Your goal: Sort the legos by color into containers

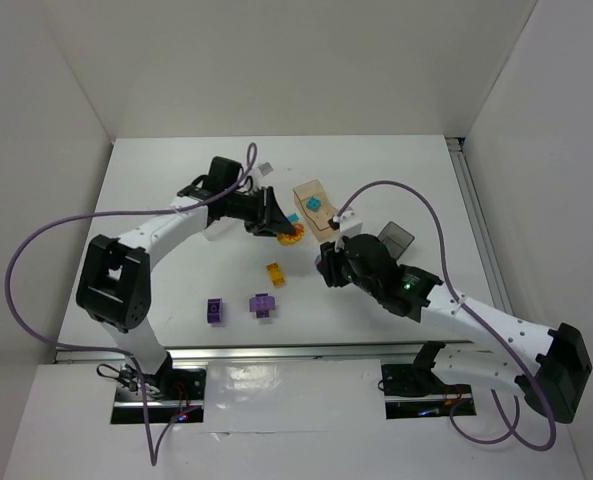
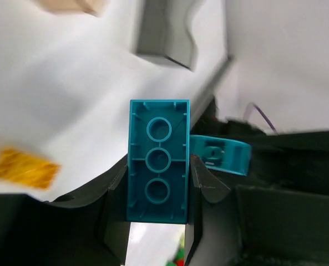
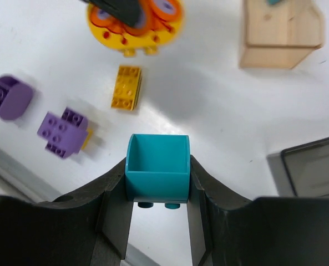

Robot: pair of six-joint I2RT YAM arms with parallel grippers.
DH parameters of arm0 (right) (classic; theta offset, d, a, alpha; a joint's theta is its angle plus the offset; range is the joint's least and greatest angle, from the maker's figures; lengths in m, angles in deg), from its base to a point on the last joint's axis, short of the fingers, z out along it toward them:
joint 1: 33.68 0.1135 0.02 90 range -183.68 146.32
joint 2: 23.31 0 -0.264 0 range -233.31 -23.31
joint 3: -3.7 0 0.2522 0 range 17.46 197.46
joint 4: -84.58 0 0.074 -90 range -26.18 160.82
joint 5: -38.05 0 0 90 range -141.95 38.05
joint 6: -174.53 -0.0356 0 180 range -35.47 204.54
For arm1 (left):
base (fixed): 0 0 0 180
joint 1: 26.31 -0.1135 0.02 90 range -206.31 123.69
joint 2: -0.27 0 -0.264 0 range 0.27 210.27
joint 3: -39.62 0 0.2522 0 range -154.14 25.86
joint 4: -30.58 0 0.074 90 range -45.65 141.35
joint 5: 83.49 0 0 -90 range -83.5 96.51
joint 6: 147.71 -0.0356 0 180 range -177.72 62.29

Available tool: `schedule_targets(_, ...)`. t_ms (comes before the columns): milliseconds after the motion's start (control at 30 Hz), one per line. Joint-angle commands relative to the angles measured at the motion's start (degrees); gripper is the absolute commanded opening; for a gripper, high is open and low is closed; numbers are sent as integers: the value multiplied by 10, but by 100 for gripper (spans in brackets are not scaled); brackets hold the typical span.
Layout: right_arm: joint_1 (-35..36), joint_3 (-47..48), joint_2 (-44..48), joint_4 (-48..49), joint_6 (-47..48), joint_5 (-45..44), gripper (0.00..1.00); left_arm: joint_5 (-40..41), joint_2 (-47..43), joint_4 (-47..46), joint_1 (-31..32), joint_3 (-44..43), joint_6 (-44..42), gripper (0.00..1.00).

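My left gripper [image 2: 158,166] is shut on a teal brick [image 2: 159,183], its hollow underside facing the camera. In the top view it [image 1: 272,216] hovers just left of the tan-orange box [image 1: 304,192], which holds a teal brick [image 1: 314,204]. My right gripper [image 3: 157,166] is shut on a hollow teal piece [image 3: 157,172] and sits mid-table [image 1: 328,268]. An orange-yellow brick [image 3: 126,87] and two purple bricks [image 3: 63,132] [image 3: 9,98] lie on the table. The dark grey box [image 1: 396,238] stands right of the tan one.
An orange-yellow flower-shaped piece [image 1: 291,235] is held up at the left gripper's tip. A pale box-like thing [image 1: 214,230], perhaps the clear box, shows under the left arm. A small grey camera mount sits on the left gripper. Purple cables loop over both arms.
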Motion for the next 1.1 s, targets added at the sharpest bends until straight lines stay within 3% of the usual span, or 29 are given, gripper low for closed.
schedule_targets(0,4,66,-11,-12,-3,-81,12,120,-71,72,-43,-15,-22,0)
schedule_targets(133,-4,128,-88,-18,-21,-162,12,206,-131,112,-74,4,-21,0)
schedule_targets(267,-66,239,-218,-41,-6,-146,12,264,-195,159,-87,36,-45,0)
schedule_targets(400,-116,329,-322,-41,3,-133,14,264,-237,181,-87,55,-54,0)
schedule_targets(667,-185,389,-448,-3,8,-102,20,264,-288,189,-76,93,-65,0)
schedule_targets(800,-197,422,-491,-6,21,-94,37,248,-305,172,-71,115,-65,0)
schedule_targets(833,-197,429,-497,-11,21,-89,49,248,-305,172,-71,122,-65,0)
schedule_targets(900,-197,435,-502,-11,27,-89,62,248,-305,166,-71,122,-65,0)
schedule_targets(967,-197,422,-482,-16,27,-83,68,243,-299,160,-66,127,-65,0)
schedule_targets(1067,-197,387,-450,-3,21,-62,70,218,-294,137,-66,140,-65,0)
